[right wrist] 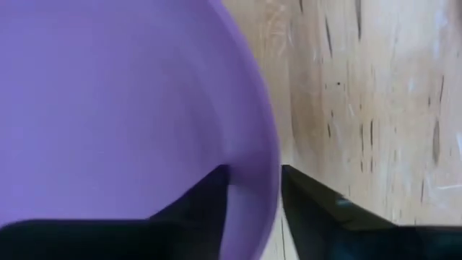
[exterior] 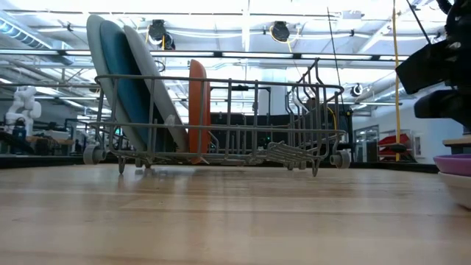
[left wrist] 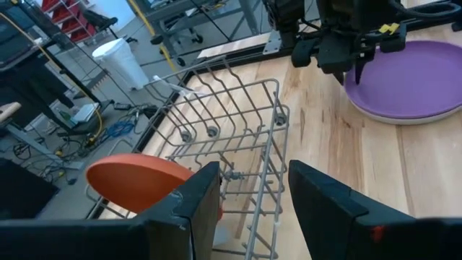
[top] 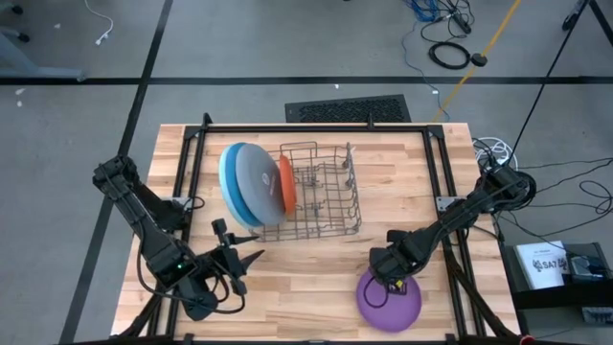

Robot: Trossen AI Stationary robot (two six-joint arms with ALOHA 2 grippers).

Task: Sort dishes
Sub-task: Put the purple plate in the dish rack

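Observation:
Three large plates, grey (top: 259, 182), blue (exterior: 125, 81) and pale blue (top: 226, 177), stand on edge at the left end of the wire dish rack (top: 326, 192). The orange plate (top: 286, 185) stands on edge beside them. The purple plate (top: 393, 302) lies flat at the near right on a pale grey plate (exterior: 460, 184). My right gripper (top: 388, 278) is over the purple plate's far left rim, closing on it. My left gripper (top: 244, 261) is open and empty at the near left, pointing toward the rack. My right gripper has the purple plate's rim (right wrist: 256, 155) between its two fingers, one finger on the inner side (right wrist: 209, 188) and one outside (right wrist: 310, 195). The fingers come from above, pointing down. The plate lies flat on the pale grey plate beneath it.
The rack's right half holds bare wire prongs (left wrist: 238, 108). Black frame rails (top: 436, 172) run along the table's left, right and far sides. Bare wood lies between the rack and the table's near edge (top: 306, 287).

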